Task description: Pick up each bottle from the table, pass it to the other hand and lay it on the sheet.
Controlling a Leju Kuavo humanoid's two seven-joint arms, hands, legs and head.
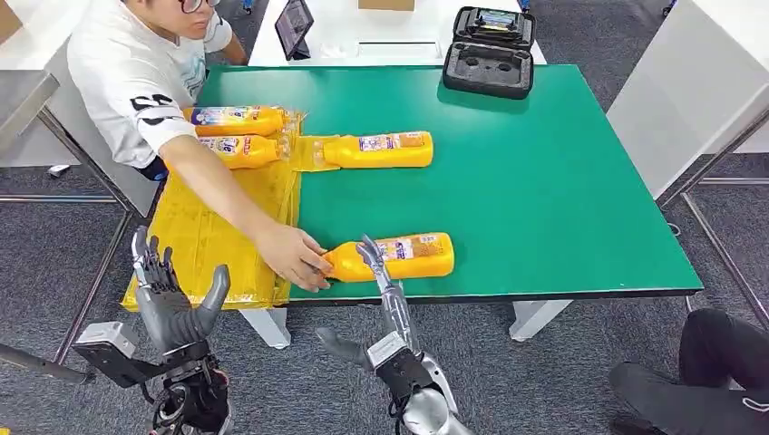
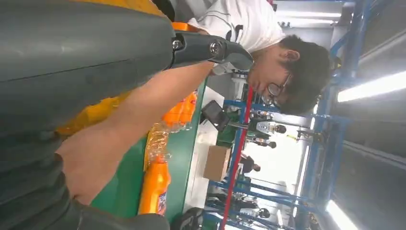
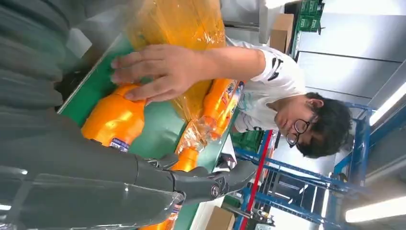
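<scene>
An orange plastic bottle (image 1: pixel 399 256) lies near the green counter's (image 1: pixel 544 181) front edge; the right hand (image 1: pixel 376 263) hovers above it, open and empty. A person's hand (image 1: pixel 292 256) touches its neck. The left hand (image 1: pixel 177 294) hovers, fingers spread, beside the yellow sheet (image 1: pixel 209 236).

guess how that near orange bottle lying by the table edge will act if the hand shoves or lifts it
The near bottle lies on its side and looks flattish, so it would probably slide on the green table rather than roll. Its glossy plastic may be slippery. A person's hand touches its neck end, steadying it.
</scene>
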